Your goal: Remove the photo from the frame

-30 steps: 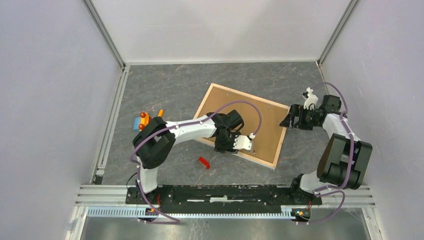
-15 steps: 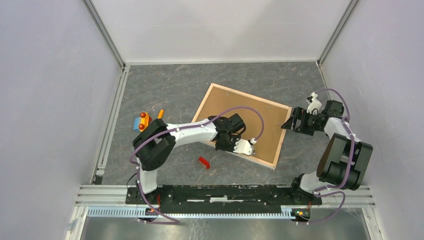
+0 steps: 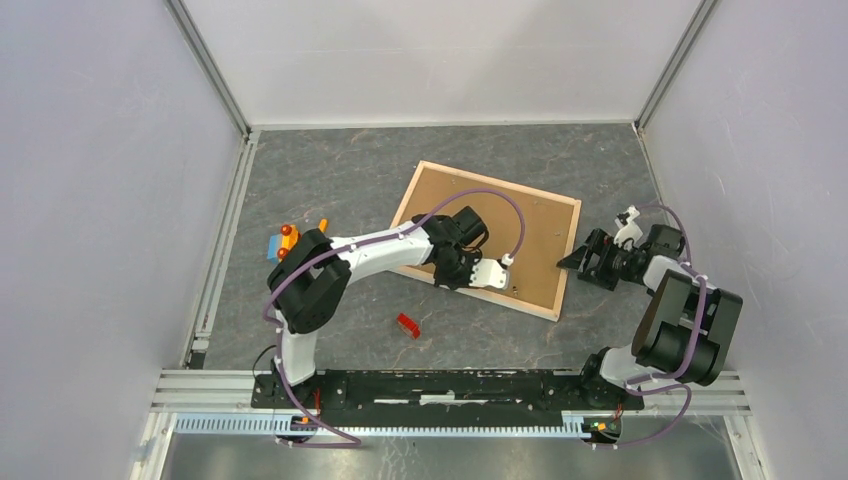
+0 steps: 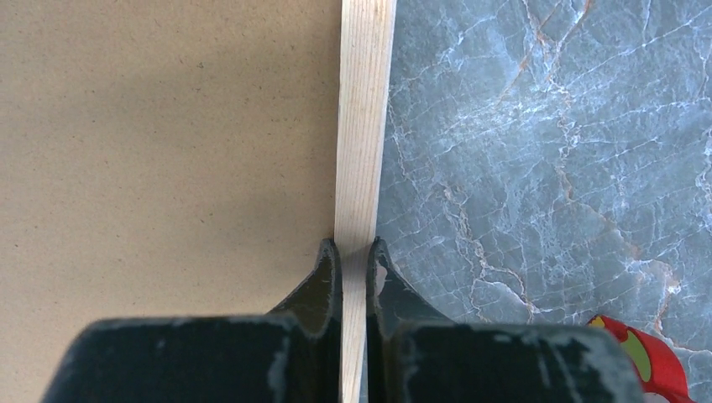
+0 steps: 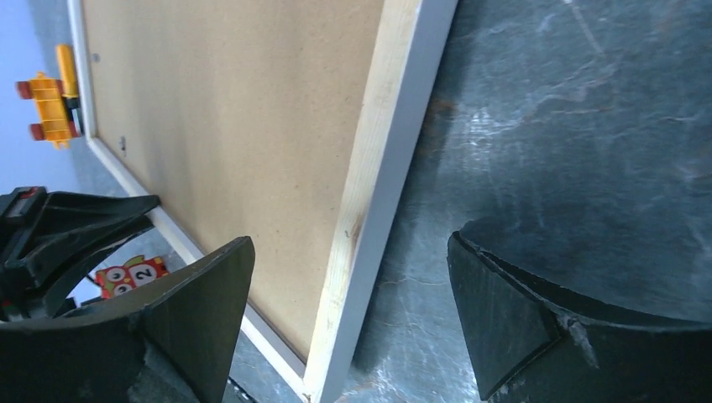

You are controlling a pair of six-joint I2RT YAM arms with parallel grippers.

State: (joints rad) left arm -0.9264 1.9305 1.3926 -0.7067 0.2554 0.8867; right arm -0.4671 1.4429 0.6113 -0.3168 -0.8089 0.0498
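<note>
The left jaws are pressed together on the frame [image 4: 363, 126]. Two dark fingers [image 4: 323, 281] pinch its thin strip of pale wood, one finger on each side. The inner finger sits at the rim of the brown backing board [image 4: 168, 126]. The outer finger is over the gray stone tabletop [image 4: 546, 168]. A bit of a small red toy [image 4: 648, 357] shows on the tabletop just beside that finger.

The right jaws are wide apart and hold nothing. The two black fingers [image 5: 210, 277] hang near the right side of the frame, which shows between them in the right wrist view. They do not touch it. That side is pale wood on top with a white strip on the outside, and it throws a dark shadow on the tabletop.

The frame lies face down in the middle of the tabletop, turned at a slant, with the plain brown board facing up. The left arm [image 3: 375, 252] reaches over the frame's near left corner to grip the near long edge. The photo cannot be seen from here.

The red toy lies near the frame's near edge, not touching it. An orange and blue toy [image 3: 284, 241] sits off to the left, near the left arm and well apart from the frame.
</note>
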